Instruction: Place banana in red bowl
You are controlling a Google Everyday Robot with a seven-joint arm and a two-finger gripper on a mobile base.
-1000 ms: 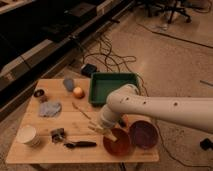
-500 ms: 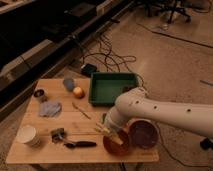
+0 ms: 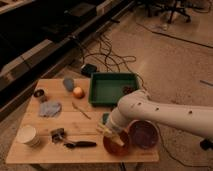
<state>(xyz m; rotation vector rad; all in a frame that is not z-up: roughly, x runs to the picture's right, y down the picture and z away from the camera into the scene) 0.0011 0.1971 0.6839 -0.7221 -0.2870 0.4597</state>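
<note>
The red bowl (image 3: 116,145) stands near the table's front edge, right of centre. The banana (image 3: 111,134), pale yellow, lies tilted across the bowl's left rim with one end reaching over the inside. My gripper (image 3: 114,131) is at the end of the white arm (image 3: 165,114), which comes in from the right. It is right above the bowl's far-left rim and appears shut on the banana. The arm's wrist hides much of the fingers and the bowl's back edge.
A dark purple bowl (image 3: 144,134) touches the red bowl's right side. A green tray (image 3: 112,87) stands behind. A round orange fruit (image 3: 78,92), blue cloth (image 3: 50,108), small can (image 3: 40,94), white cup (image 3: 28,135) and black-handled tool (image 3: 80,144) lie to the left on the wooden table (image 3: 30,155).
The arm has moved slightly, bringing the gripper and banana a little further over the red bowl's left rim.
</note>
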